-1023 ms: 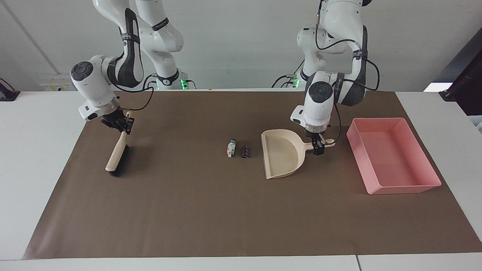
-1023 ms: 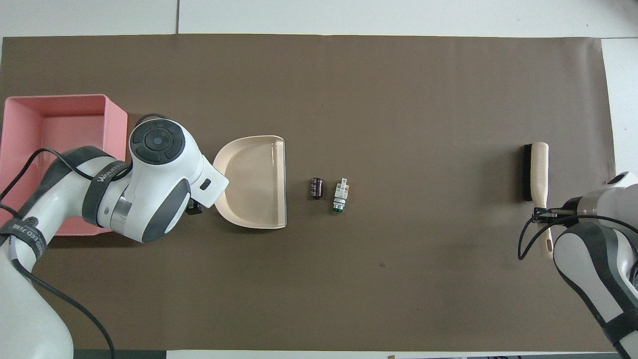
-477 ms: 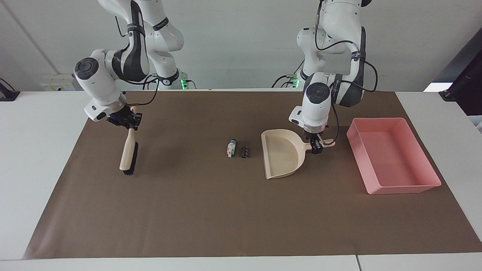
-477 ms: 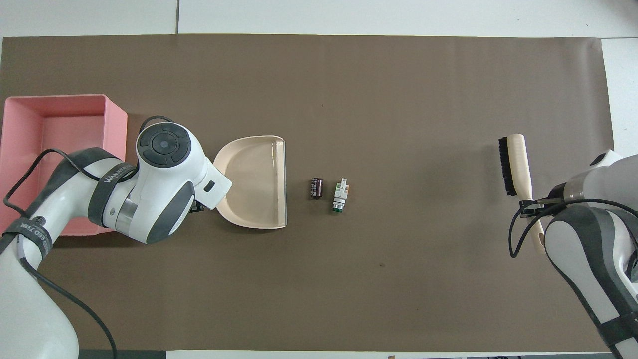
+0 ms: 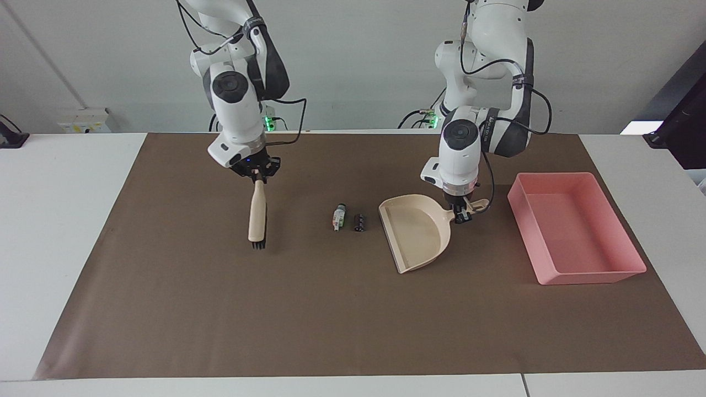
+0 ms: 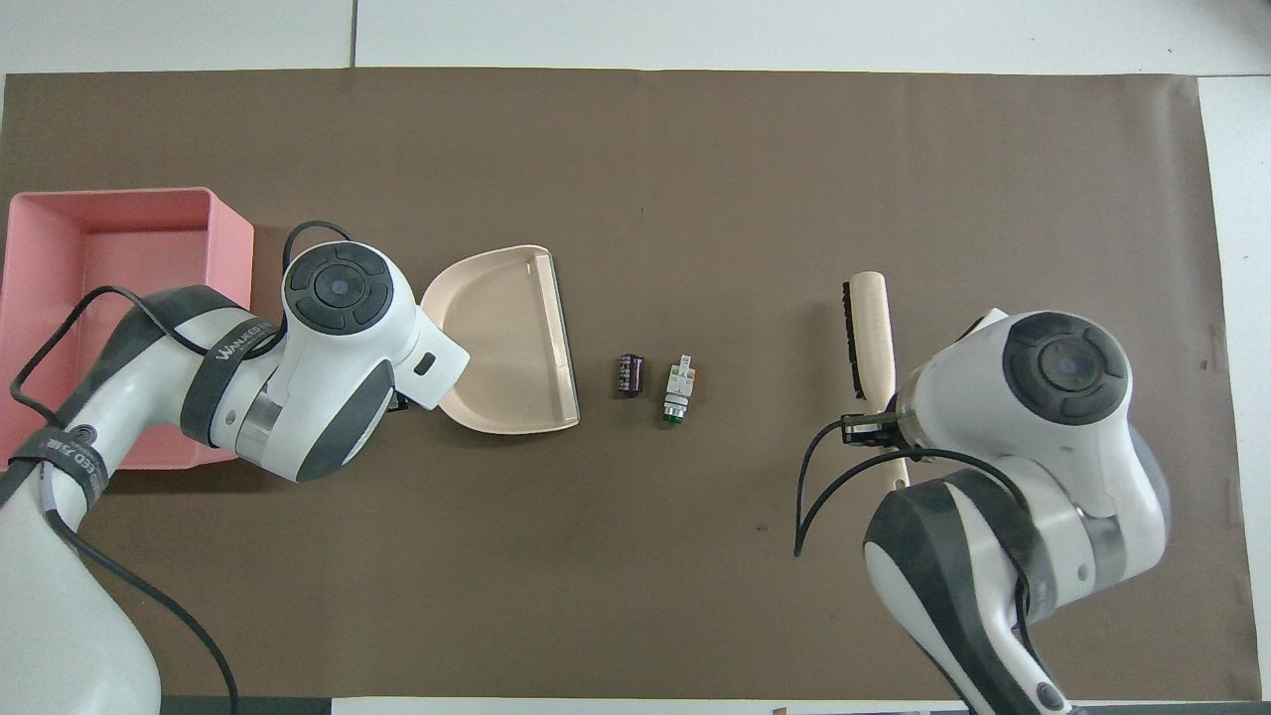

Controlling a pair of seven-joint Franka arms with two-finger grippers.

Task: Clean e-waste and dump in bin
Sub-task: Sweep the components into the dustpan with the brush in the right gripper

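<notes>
Beige dustpan (image 5: 415, 238) sits beside the e-waste (image 5: 348, 218), its handle gripped by the left gripper's (image 5: 462, 213) fingers. Right gripper (image 5: 256, 171) fingers clamp the brush (image 5: 257, 216) over the table (image 5: 331, 309).

E-waste cylinders: two, one white cylinder (image 5: 338, 216) with green and orange marks, one dark cylinder (image 5: 359, 221)
Pink bin (image 5: 618, 273): one
Beige dustpan (image 5: 416, 234): one
Beige brush (image 5: 257, 215) with black bristles: one
Brown mat (image 5: 331, 320) covering the surface: one
Robot arms: two, each ending in one hand, left hand (image 5: 461, 213) and right hand (image 5: 255, 172)
</notes>
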